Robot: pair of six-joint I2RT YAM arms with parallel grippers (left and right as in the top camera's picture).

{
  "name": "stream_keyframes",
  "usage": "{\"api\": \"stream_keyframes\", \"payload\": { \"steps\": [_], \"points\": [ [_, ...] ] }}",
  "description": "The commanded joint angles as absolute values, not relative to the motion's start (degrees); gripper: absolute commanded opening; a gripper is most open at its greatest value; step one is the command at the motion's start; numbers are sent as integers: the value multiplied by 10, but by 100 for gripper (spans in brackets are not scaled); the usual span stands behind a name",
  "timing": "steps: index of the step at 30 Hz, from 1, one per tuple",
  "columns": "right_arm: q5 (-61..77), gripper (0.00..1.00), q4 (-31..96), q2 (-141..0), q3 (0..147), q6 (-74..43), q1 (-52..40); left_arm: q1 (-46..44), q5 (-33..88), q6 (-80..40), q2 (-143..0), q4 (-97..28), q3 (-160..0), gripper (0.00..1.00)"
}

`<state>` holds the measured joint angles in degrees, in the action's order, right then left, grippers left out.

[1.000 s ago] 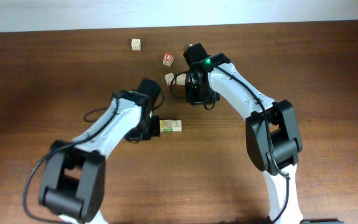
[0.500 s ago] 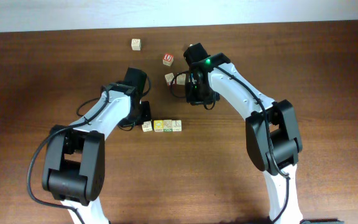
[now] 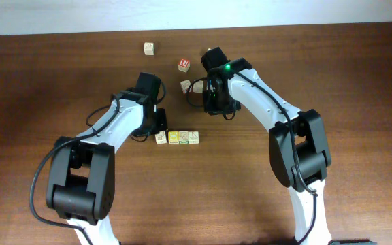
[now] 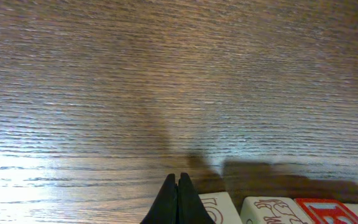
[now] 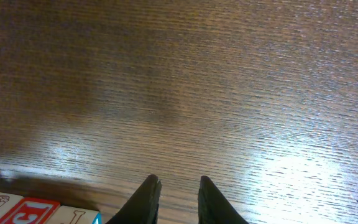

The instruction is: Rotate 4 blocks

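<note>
Lying on the table, the four blocks form one short row, and every place below is given from that row. Three of them touch side by side. The end block on the robot's left sits just beside its neighbour, parted by a thin gap and slightly askew.

The left gripper has its fingers pressed together into one point and holds nothing. Its tip stands at the far-left corner of that end block, touching it or nearly so. The step in hand appears to be turning this end block by a push. The next move calls for a short sideways nudge on the corner alone, so that the other three keep their line.

The right gripper hangs beyond the row with its fingers slightly spread and nothing between them.

Count: at least eight cubes in all.
- Four are in the row.
- At least four lie loose beyond it: two pale cubes nearest, a red-faced cube further off, and another pale cube furthest.
</note>
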<state>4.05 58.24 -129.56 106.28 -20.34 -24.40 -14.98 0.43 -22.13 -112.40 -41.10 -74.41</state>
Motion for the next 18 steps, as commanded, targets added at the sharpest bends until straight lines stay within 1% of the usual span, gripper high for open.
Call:
{"api": "stream_keyframes", "payload": {
  "steps": [1, 9, 13, 18],
  "points": [
    [33, 22, 582, -1303, 1059, -199, -243, -152, 22, -227, -1130, -409, -743, 0],
    [33, 22, 582, -1303, 1059, -199, -243, -173, 19, -227, -1130, -405, -743, 0],
    [33, 22, 582, -1303, 1059, -199, -243, -155, -32, -227, -1130, -401, -754, 0],
    [33, 22, 582, -1303, 1059, -199, -243, -94, -33, -227, -1130, -508, -816, 0]
  ]
}}
